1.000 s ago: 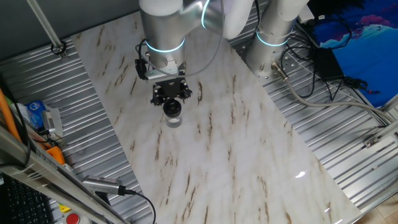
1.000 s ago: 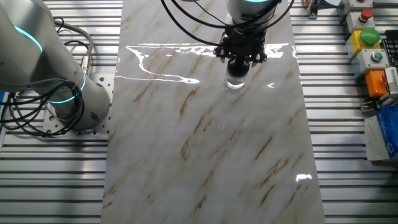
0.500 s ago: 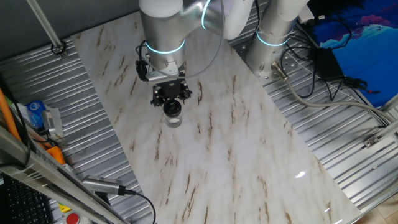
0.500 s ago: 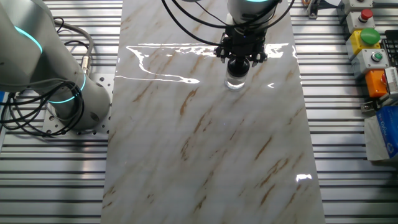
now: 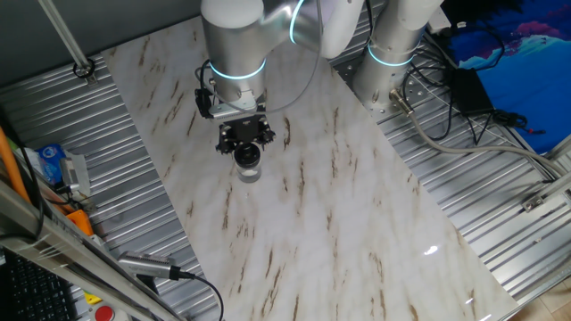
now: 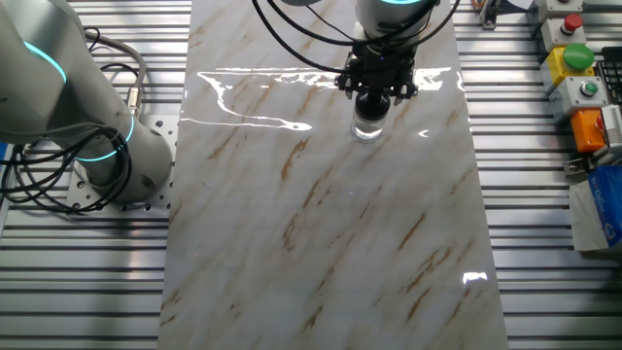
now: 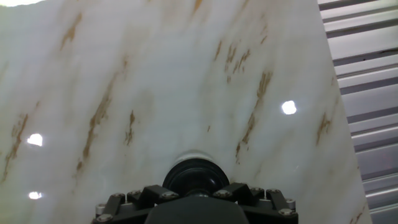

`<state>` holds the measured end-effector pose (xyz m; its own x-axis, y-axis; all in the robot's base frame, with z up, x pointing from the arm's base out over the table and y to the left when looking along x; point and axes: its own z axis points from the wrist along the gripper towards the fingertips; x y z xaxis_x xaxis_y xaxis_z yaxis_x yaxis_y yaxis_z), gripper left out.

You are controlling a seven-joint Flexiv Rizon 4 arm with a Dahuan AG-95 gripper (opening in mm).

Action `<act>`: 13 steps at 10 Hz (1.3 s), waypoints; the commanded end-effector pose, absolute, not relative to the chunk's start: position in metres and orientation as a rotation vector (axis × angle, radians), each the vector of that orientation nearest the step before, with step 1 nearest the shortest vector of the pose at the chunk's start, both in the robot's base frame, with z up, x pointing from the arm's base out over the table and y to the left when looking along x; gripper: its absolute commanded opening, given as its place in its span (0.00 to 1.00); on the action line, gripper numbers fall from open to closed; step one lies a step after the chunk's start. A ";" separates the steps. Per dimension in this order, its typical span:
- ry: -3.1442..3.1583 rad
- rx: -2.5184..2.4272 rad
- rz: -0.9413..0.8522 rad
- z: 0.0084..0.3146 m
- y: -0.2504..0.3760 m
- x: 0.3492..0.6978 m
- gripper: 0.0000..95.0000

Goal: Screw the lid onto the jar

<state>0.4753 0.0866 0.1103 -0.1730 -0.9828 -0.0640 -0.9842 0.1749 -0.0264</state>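
The two-finger gripper (image 5: pixel 246 147) is clamped on the small round black lid (image 6: pixel 372 100), seated atop the small clear glass jar (image 5: pixel 249 172) above the white marble-patterned tabletop (image 6: pixel 321 233). Threading seems underway; next comes further wrist rotation. Ribbed metal panels (image 6: pixel 554 243) flank the table.
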 end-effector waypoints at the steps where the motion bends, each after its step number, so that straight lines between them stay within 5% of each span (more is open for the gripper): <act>1: 2.353 -1.979 0.030 0.110 0.086 0.475 0.80; 13: 2.356 -1.973 0.028 0.105 0.086 0.476 0.80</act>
